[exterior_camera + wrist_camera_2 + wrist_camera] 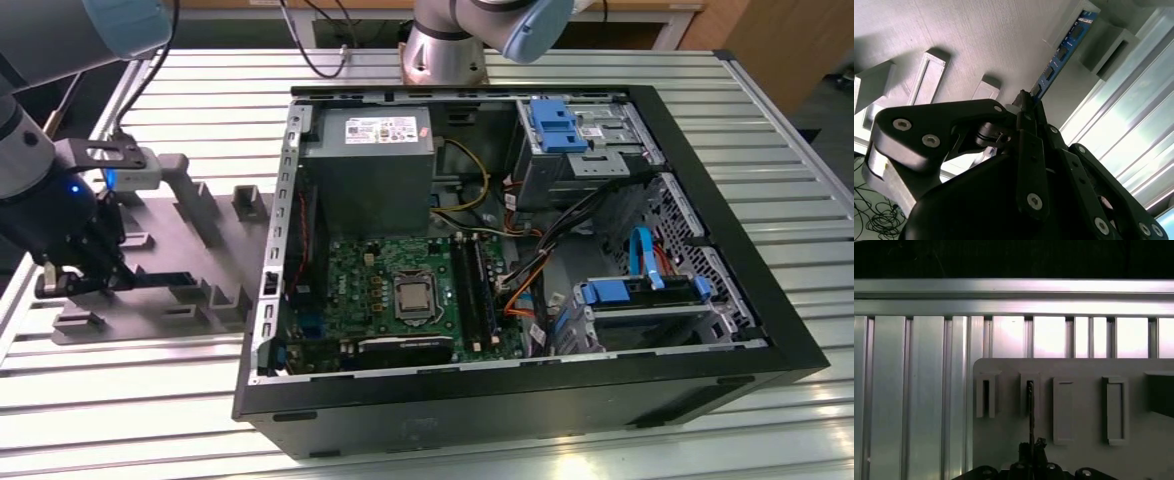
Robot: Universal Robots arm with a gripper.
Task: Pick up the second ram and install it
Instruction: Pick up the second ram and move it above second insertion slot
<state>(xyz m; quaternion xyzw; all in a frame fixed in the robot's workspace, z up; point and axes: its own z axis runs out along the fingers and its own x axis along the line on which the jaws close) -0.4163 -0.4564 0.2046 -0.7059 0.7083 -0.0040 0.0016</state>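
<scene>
The second ram [1061,52] is a thin blue-green stick standing on edge in a slot of the grey holder tray [200,235]. In the first wrist view the ram [1030,405] appears edge-on as a dark line running from a slot down to my fingers. My gripper [80,282] is low over the tray at the exterior view's left, well away from the open computer case [534,400]. In both wrist views the gripper [1029,102] [1032,447] is shut on the near end of the ram. The green motherboard [394,290] with its long black slots [470,285] lies inside the case.
The tray [1079,370] holds several upright slot blocks. Inside the case are a grey power supply [367,160], blue drive brackets [558,125] and loose cables [527,285]. Another arm's base [447,50] stands behind the case on the slatted aluminium table [134,410].
</scene>
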